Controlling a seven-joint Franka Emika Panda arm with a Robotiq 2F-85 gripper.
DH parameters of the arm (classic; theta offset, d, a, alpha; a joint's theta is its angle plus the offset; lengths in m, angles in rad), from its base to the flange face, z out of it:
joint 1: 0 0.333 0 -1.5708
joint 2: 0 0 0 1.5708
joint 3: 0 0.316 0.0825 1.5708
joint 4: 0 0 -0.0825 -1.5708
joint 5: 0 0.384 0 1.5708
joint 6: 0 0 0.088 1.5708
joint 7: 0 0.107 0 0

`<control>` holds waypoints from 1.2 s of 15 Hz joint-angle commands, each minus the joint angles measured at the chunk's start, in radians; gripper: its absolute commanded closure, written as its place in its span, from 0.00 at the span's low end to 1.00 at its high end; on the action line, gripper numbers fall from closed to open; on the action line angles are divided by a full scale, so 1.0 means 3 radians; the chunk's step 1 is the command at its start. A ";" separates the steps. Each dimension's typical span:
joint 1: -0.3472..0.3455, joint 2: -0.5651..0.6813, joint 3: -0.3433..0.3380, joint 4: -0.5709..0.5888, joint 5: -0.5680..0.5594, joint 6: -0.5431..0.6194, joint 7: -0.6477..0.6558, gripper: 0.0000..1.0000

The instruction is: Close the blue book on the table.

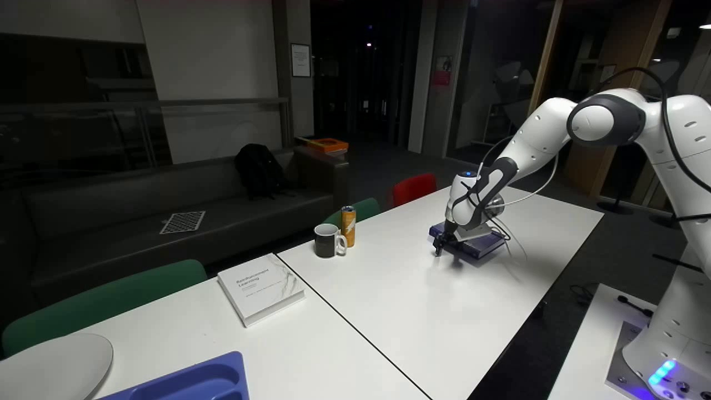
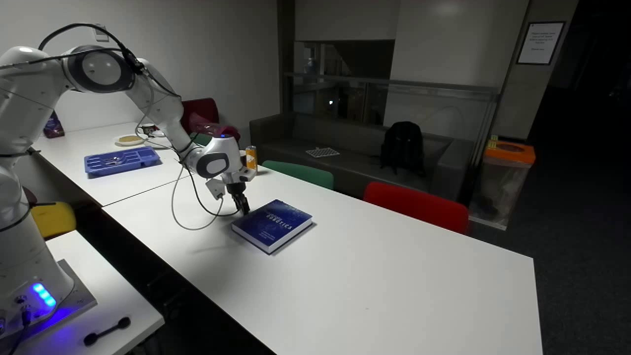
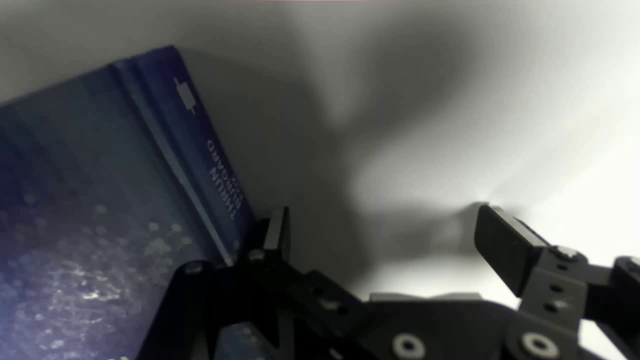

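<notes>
The blue book (image 2: 271, 224) lies flat and closed on the white table (image 2: 394, 286), dark blue cover up, white page edges showing. It also shows in an exterior view (image 1: 487, 244), partly hidden by the arm. In the wrist view the book (image 3: 85, 190) fills the left side, its lettered spine facing the jaws. My gripper (image 3: 381, 214) is open and empty, low beside the spine. One finger is right at the spine; I cannot tell if it touches. The other finger is over bare table. The gripper (image 2: 241, 204) also shows at the book's edge in an exterior view.
A white book (image 1: 261, 286) lies beyond the dark table seam. A mug (image 1: 326, 241) and an orange can (image 1: 348, 225) stand near the far edge. A bright blue tray (image 2: 122, 160) and a plate (image 2: 129, 140) are further along. Chairs line the far side.
</notes>
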 commanded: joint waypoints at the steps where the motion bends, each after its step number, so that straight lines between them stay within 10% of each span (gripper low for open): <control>1: 0.0072 -0.0124 -0.0104 -0.0155 -0.0033 0.0081 0.0093 0.00; 18: 0.0231 -0.0807 -0.0267 -0.0539 -0.0123 0.0098 0.0080 0.00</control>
